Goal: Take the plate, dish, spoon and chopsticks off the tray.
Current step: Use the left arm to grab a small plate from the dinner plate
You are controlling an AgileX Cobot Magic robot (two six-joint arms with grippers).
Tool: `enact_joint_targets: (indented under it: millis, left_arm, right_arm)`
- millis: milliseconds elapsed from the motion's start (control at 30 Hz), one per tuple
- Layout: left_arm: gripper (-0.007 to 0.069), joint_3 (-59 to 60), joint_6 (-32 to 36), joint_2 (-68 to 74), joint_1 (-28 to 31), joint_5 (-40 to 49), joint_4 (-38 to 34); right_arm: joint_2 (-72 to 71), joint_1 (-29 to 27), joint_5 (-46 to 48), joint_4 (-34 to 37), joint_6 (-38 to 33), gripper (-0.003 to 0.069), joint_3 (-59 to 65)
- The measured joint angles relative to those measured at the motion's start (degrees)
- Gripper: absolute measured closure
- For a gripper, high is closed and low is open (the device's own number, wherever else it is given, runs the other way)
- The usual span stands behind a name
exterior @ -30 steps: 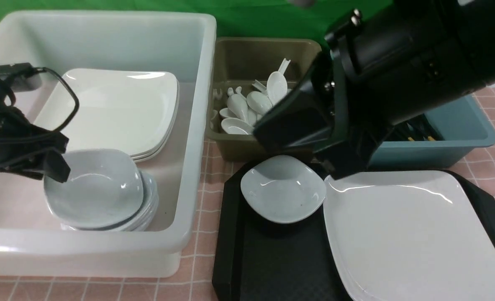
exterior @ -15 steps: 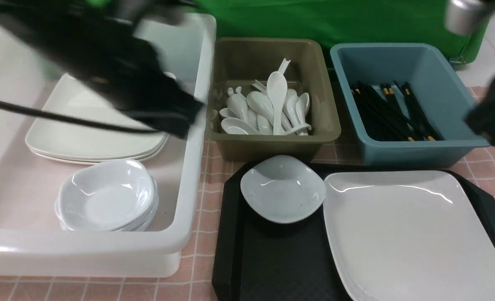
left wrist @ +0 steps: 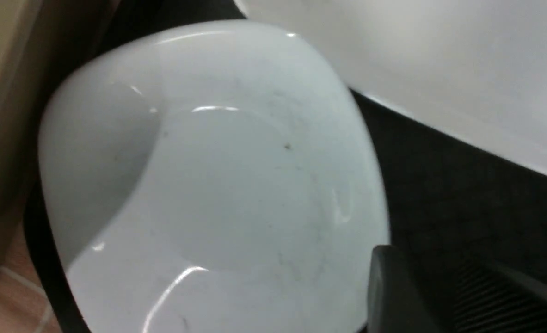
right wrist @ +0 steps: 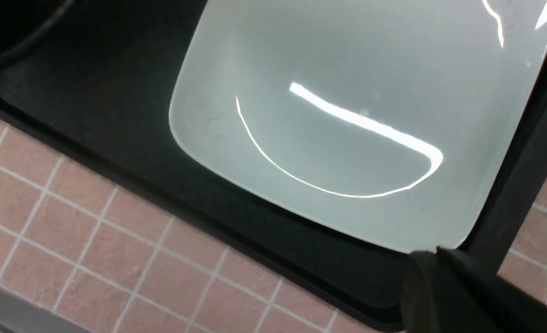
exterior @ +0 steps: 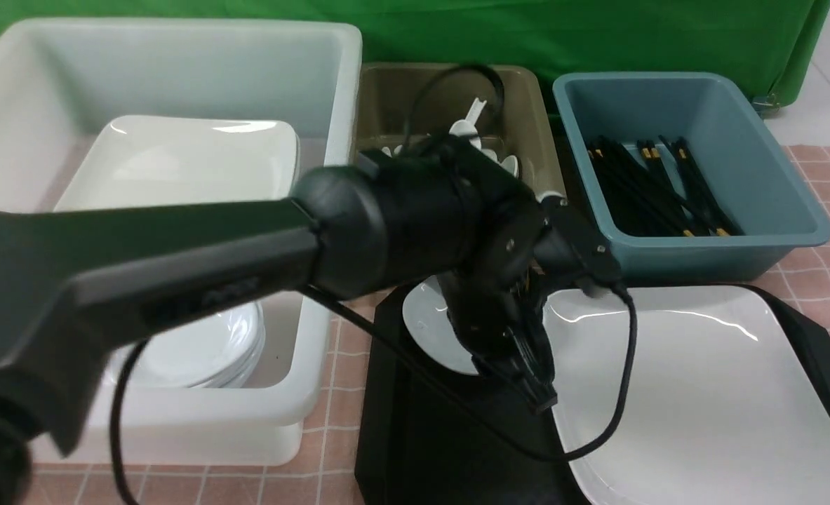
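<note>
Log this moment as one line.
left gripper: beside white rounded-square dish | right gripper: shut | large white plate: on black tray

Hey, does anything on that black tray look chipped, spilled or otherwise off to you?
Small dark specks mark the inside of the small white glossy dish; they look like dirt or residue. I see no spill or chip.
</note>
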Motion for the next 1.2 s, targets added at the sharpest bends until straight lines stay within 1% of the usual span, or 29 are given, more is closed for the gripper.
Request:
enact_joint_targets:
  millis: [33,67,100,133,200,267,367,467,533,567,600,700,833,867,967,1167,1200]
  left_arm:
    - [0.0344,-0.05,-0.01,0.55,0.00,-0.68,0.82]
    - [0.0282,-0.04,-0.07,1.37,0.00,-1.46,1.87]
    - [0.0273,-0.04,-0.07,1.47,0.00,-1.60,1.97]
    - [0.0197,-0.04,-0.13,2.45,0.00,-3.04,2.59]
    - [0.0152,-0.04,-0.19,3.25,0.00,-4.23,3.42]
    - [0.0120,-0.10,-0.98,4.27,0.00,-5.59,4.50]
    - [0.0113,-0.10,-1.34,5.71,0.00,-6.17,5.74]
    - [0.0157,-0.29,-1.51,6.50,0.11,-6.47,6.23]
    - [0.0195,-0.45,-1.94,6.78,0.22,-6.64,6.23]
    - [0.0266,-0.56,-2.75,7.05,0.51,-6.84,6.03]
    - [0.0309,-0.61,-3.08,7.11,0.66,-6.93,5.76]
    - [0.0486,-0.75,-3.40,6.97,0.73,-5.60,5.49]
    - [0.0516,-0.88,-3.67,5.39,0.66,-3.38,5.88]
    - [0.0544,-0.88,-4.24,4.25,0.66,-1.93,5.72]
    - [0.0596,-0.76,-5.55,-0.77,0.66,1.02,3.94]
    - [0.0614,-1.56,-6.47,-11.16,0.90,4.03,2.98]
    - [0.0615,-2.30,-6.47,-14.70,1.22,4.10,3.67]
  right_arm:
    - [-0.53,0.00,-0.26,0.06,0.00,0.0629,0.19]
    - [-1.19,0.00,-0.62,0.10,0.00,0.0629,0.30]
    - [-1.25,0.00,-0.75,0.16,0.00,0.0629,0.31]
    - [-1.73,0.00,-1.21,0.21,0.00,0.0629,0.31]
    - [-1.79,0.00,-1.42,1.01,-0.13,0.0629,0.31]
    - [-1.79,0.00,-1.54,3.66,-1.30,0.0629,0.49]
    - [-1.79,0.00,-1.54,10.66,-5.55,0.0629,0.59]
    - [-1.79,0.00,-1.54,19.49,-11.87,0.0629,0.59]
    - [-1.79,0.00,-1.54,21.66,-14.01,0.0629,0.59]
    - [-1.79,0.00,-1.56,23.67,-15.32,0.0629,0.59]
    - [-1.79,0.00,-1.56,24.22,-15.67,0.0629,0.59]
    - [-1.79,0.00,-1.74,24.78,-16.49,0.0629,0.59]
    - [-1.79,0.00,-1.74,24.90,-16.72,0.0629,0.59]
    - [-1.79,0.00,-1.74,24.93,-16.72,0.0629,0.51]
    - [-1.79,0.00,-1.56,24.93,-15.58,0.0629,-2.01]
    - [-0.82,0.00,0.16,26.51,-15.16,0.0629,-9.33]
    - [0.10,0.00,0.51,28.32,-15.29,0.0629,-11.60]
